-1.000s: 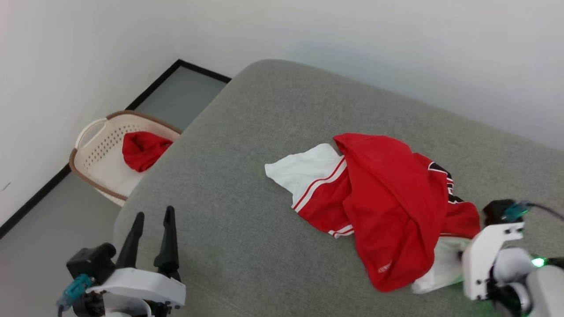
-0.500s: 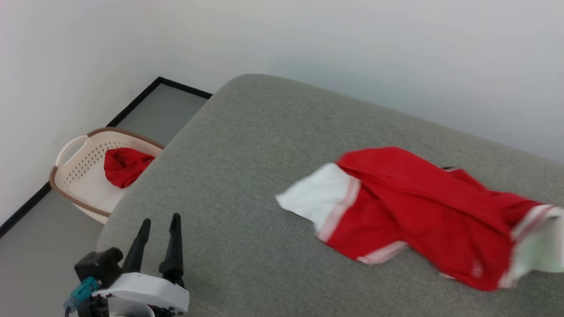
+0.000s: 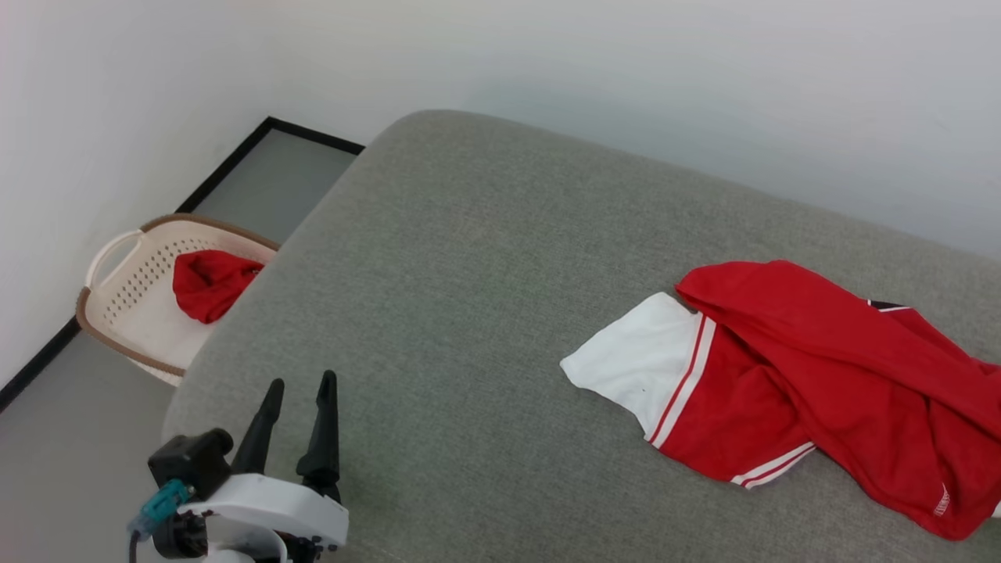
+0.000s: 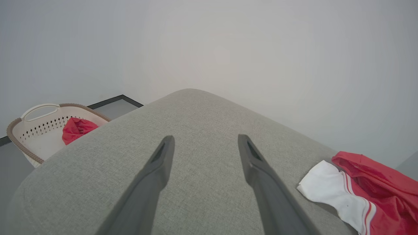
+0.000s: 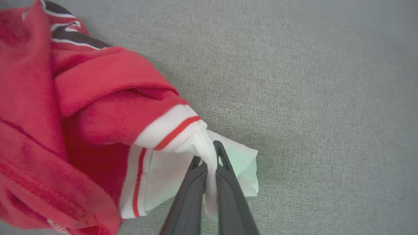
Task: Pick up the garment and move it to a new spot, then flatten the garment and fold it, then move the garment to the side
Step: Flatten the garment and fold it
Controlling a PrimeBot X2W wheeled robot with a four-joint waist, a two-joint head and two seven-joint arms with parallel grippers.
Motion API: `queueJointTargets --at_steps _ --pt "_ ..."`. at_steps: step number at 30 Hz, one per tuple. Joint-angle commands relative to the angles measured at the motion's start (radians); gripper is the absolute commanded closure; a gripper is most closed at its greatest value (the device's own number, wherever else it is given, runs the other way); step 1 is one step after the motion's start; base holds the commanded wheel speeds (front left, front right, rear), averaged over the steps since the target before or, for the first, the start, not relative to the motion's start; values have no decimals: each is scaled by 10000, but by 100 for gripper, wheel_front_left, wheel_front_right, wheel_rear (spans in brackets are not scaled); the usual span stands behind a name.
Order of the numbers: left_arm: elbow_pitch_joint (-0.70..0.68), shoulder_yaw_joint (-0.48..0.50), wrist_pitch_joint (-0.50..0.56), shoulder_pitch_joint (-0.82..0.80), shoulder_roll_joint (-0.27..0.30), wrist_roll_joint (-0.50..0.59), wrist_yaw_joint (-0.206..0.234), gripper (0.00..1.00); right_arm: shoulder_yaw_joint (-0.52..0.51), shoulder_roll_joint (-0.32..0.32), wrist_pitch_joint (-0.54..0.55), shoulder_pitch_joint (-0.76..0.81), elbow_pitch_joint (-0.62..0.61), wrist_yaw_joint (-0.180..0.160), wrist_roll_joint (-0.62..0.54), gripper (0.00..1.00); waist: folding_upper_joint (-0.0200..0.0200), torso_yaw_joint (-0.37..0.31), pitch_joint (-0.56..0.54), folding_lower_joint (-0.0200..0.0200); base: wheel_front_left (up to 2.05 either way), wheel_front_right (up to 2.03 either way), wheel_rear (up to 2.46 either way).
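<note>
The garment is a red jersey with white sleeves and striped trim, lying crumpled at the right of the grey cushion. One white sleeve points left; black number print peeks out at the top. In the right wrist view my right gripper is shut on the garment's other white sleeve, the cloth pinched between the dark fingers. My left gripper stands open over the cushion's near-left corner, nothing between its fingers. In the left wrist view, the left gripper is well left of the garment.
A cream laundry basket with a brown rim stands on the floor left of the cushion, holding a plain red cloth bundle. A white wall runs behind. The cushion's rounded edge drops off at the left and near side.
The garment has been dragged to the right across the cushion and stretched out, held by its white sleeve. The head view has shifted too. The left gripper stays open at the near left.
</note>
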Motion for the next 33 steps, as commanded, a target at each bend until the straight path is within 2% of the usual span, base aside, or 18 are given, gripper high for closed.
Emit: queueJointTargets --at_steps 1,2,3,10,18,23,28,33 --pt "26 20 9 -88 -1 59 -46 0 -44 111 -162 -52 149 -14 -73 82 -1 -73 90 0 0 0 0" --pt "36 44 9 -127 -9 62 -51 0 10 135 -321 -151 217 -14 -115 25 -1 -111 116 0 0 0 0" --pt "27 66 9 -155 0 79 -55 0 50 157 -458 -259 287 -14 -138 0 -1 -165 132 0 0 0 0" --pt "-113 409 7 -37 136 304 20 0 754 197 -1148 -630 -82 -14 126 0 -1 -677 14 0 0 0 0" --pt "-401 725 7 148 239 607 59 0 1395 510 -2513 -98 -1782 -14 478 0 -1 -1432 -150 0 0 0 0" --pt "-610 986 7 331 290 715 84 0 1690 1124 -4100 622 -2997 -14 298 0 -1 -2000 -200 0 0 0 0" --pt "-760 1093 7 436 342 954 76 0 1782 1957 -5769 1548 -3713 -14 -188 0 -1 -2427 -191 0 0 0 0" --pt "-812 1170 9 386 272 1040 64 0 1851 2481 -6434 2137 -3972 -14 -504 0 -1 -2552 -124 0 0 0 0"
